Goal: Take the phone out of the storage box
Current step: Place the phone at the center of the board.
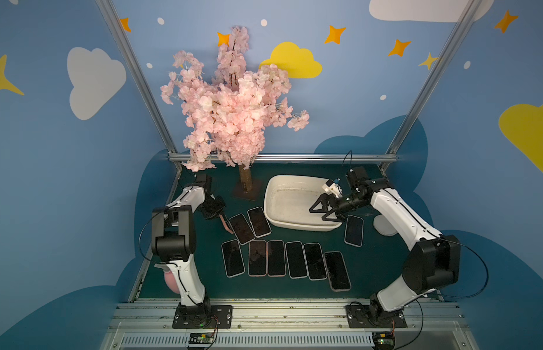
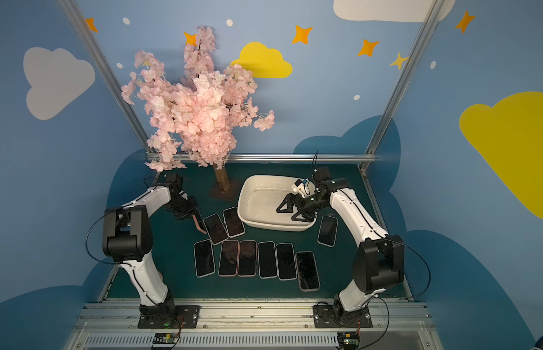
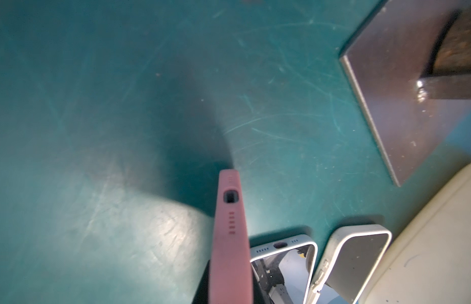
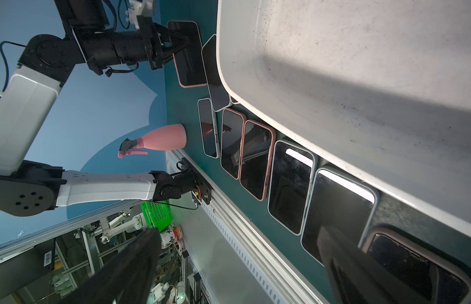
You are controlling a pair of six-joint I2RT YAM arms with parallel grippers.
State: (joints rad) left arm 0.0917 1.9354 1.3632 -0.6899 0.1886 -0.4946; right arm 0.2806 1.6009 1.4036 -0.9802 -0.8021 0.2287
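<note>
Your left claw (image 1: 220,215) is clenched on the dusty-pink rubber-cased phone (image 3: 230,237). It pinches one short end so the other end, with the charging port, points down at the scratched teal-green mat (image 3: 124,105). That grip has the pads on the screen and back but should let you lay the phone down flat. I can't tell whether the low end touches the mat. Just beside the claw lie two white-cased black-screened phones (image 3: 281,263), angled side by side, so the held one looks bound for the bare mat on their outer side. Further out from the claw sits the cream-white rounded plastic storage box (image 1: 297,225). Its speckled floor shows no phone in any view, which I read as the last one being out. Off the other way, a row of six more dark-screened phones (image 1: 276,257) lies face up, packed close to save room.

Your right claw (image 1: 318,213) is released, jaws wide, hovering over the box corner nearest its own arm, likely on standby. Just outside that corner lies one lone black phone (image 1: 354,231), and far across the mat stands the pink plastic spray bottle (image 4: 166,136)
</note>
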